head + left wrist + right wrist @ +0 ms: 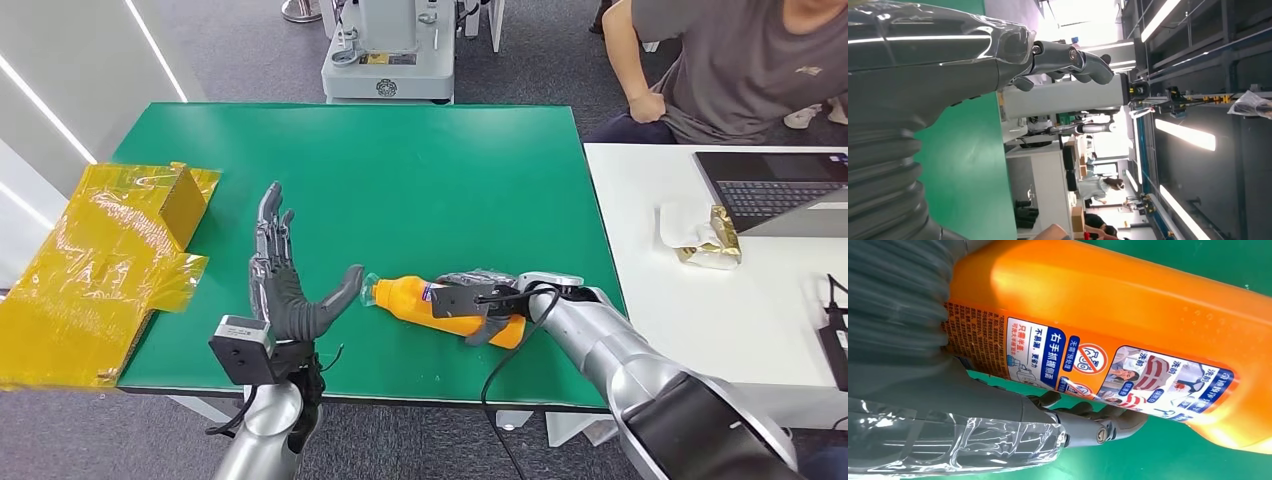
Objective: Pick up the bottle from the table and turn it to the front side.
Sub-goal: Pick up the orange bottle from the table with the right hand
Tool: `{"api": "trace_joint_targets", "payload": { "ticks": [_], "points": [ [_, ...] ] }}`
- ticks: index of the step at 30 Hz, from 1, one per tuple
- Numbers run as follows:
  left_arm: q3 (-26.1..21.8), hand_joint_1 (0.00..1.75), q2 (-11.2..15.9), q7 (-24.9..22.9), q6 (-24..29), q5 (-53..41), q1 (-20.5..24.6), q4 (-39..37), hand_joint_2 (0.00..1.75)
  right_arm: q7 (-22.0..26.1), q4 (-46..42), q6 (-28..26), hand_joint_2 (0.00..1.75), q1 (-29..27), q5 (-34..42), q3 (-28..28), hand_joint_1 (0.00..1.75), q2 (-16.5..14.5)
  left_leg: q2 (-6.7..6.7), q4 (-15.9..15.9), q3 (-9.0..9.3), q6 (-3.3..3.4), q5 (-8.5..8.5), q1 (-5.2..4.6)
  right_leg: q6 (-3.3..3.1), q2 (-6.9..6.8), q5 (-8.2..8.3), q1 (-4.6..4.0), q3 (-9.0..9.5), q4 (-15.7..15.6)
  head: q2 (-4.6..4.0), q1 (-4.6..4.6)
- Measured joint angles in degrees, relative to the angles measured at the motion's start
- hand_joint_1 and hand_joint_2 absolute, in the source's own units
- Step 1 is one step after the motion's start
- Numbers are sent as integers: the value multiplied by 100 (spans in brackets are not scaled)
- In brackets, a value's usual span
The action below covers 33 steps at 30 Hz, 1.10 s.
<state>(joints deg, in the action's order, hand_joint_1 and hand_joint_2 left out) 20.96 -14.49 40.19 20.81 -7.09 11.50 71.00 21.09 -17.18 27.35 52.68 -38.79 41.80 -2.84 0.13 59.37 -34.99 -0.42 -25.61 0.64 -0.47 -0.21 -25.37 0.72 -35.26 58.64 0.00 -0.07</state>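
Observation:
An orange bottle (420, 300) with a clear cap lies on its side on the green table (400, 170), near the front edge. My right hand (480, 300) grips its body from the right; the right wrist view shows the bottle (1108, 305) with a printed label facing the camera and my fingers (1083, 425) wrapped under it. My left hand (290, 290) stands upright to the left of the bottle, fingers apart, its thumb tip close to the cap. The left hand (1068, 57) holds nothing in the left wrist view.
Crumpled yellow film (100, 270) with a small cardboard box (185, 205) covers the table's left end. A white desk (720, 300) with a laptop (780, 185) and a wrapped packet (705, 235) adjoins on the right. A person (740, 60) sits behind it.

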Motion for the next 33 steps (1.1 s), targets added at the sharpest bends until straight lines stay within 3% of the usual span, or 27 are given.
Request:
{"api": "trace_joint_targets", "payload": {
  "ticks": [5, 9, 24, 33],
  "points": [
    [0, 0, 0, 0, 1, -12, 2, -48, 175, -32, 8, -21, 175, 6, -12, 26, 0, 0, 0, 0, 1, 0, 0, 0, 0, 0, 0, 0, 2, 0, 0, 0],
    [-3, 0, 0, 0, 9, -27, -2, -54, 175, -37, 11, -162, 175, 8, -49, 56, 171, 0, -1, 1, 1, 0, 0, 0, 0, -1, 1, 0, 3, 0, 0, 0],
    [-37, 0, 2, 0, 15, -116, -37, -54, 175, -25, 17, -1247, 175, -11, -88, 127, 175, -17, -4, -1, -7, 0, 0, 0, 0, -3, 0, 0, -2, 1, 0, 0],
    [-104, 0, 2, 0, 59, -197, -146, -45, 175, 185, -46, -2588, 175, -62, 310, -45, 175, -131, -4, -1, -7, 0, 0, 0, 0, -3, 0, 0, -3, 1, 0, -1]
  ]
}}
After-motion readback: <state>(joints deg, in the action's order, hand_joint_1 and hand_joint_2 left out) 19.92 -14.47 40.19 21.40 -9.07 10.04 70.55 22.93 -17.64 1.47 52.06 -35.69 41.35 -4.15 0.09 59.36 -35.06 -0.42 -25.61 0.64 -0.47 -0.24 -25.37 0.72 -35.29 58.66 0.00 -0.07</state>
